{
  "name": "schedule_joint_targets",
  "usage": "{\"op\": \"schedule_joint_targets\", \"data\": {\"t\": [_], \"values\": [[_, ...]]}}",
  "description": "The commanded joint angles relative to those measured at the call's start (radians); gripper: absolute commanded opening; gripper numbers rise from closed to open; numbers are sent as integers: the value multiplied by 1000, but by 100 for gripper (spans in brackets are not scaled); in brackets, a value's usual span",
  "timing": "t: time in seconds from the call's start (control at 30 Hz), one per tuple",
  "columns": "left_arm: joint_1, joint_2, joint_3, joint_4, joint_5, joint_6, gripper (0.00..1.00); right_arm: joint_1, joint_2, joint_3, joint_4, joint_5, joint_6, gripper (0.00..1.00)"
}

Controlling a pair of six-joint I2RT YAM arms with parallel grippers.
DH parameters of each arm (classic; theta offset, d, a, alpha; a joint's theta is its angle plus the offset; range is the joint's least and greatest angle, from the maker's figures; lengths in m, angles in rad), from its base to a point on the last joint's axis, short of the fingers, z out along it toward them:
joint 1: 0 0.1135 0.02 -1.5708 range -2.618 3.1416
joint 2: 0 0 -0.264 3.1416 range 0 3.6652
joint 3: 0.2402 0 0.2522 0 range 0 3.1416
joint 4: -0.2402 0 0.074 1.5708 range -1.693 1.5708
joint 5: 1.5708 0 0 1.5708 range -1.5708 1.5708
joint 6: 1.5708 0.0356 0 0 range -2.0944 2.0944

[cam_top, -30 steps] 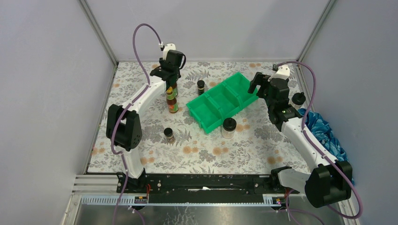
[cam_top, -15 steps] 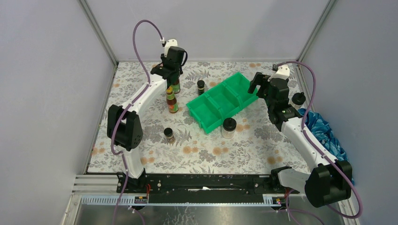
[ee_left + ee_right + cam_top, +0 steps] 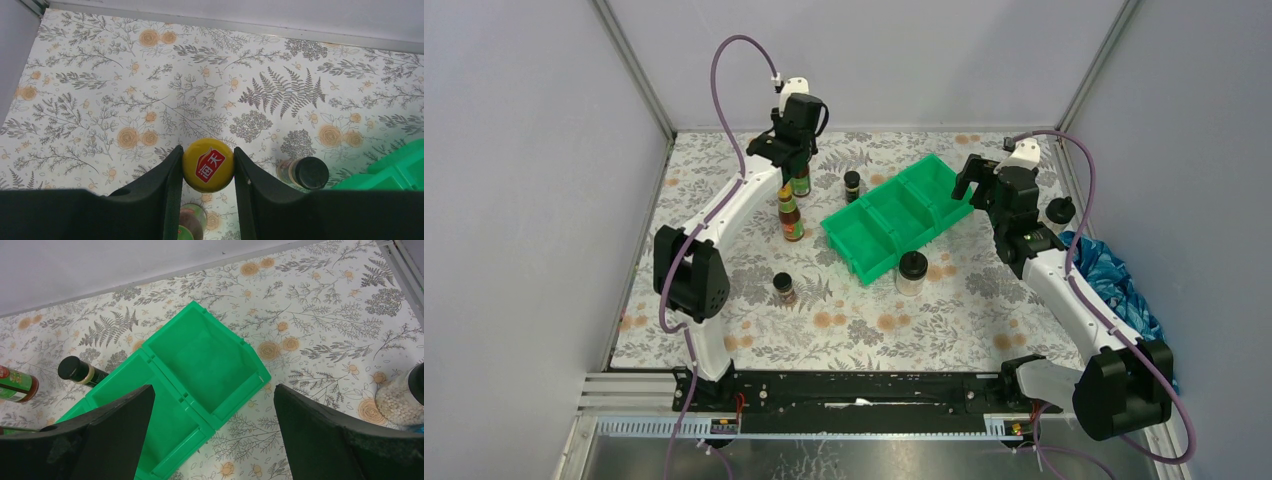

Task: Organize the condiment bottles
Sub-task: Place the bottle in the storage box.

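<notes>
My left gripper [image 3: 797, 163] is shut on the yellow cap [image 3: 207, 165] of a brown bottle [image 3: 800, 184] and holds it upright at the back left. The second yellow-capped bottle [image 3: 790, 216] stands just in front of it. One short dark jar [image 3: 852, 185] stands by the green bin's left end and also shows in the left wrist view [image 3: 303, 173] and the right wrist view [image 3: 80, 371]. The other dark jar [image 3: 784, 288] stands nearer the front. A clear jar [image 3: 912, 272] stands in front of the bin, another [image 3: 1058, 210] at the right edge. My right gripper [image 3: 977, 186] is open and empty above the bin's right end.
The green divided bin [image 3: 899, 215] lies diagonally mid-table, its compartments empty [image 3: 200, 365]. A blue cloth [image 3: 1114, 275] lies at the right edge. Enclosure walls stand close behind and beside the mat.
My left gripper has moved slightly up and back with the yellow-capped bottle, away from the second bottle. The right arm has not moved.
</notes>
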Motion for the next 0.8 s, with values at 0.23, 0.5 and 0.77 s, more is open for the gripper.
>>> {"op": "schedule_joint_targets", "data": {"t": [0.23,0.5,0.77], "values": [[-42,-47,119,29,-51,49,0,8,4,2,52,-18,-2,97],[-63,-79,142,4,-57,52,0,9,12,-2,58,-23,2,97],[-95,-116,159,-14,-62,53,0,9,14,-3,60,-24,4,97]]}}
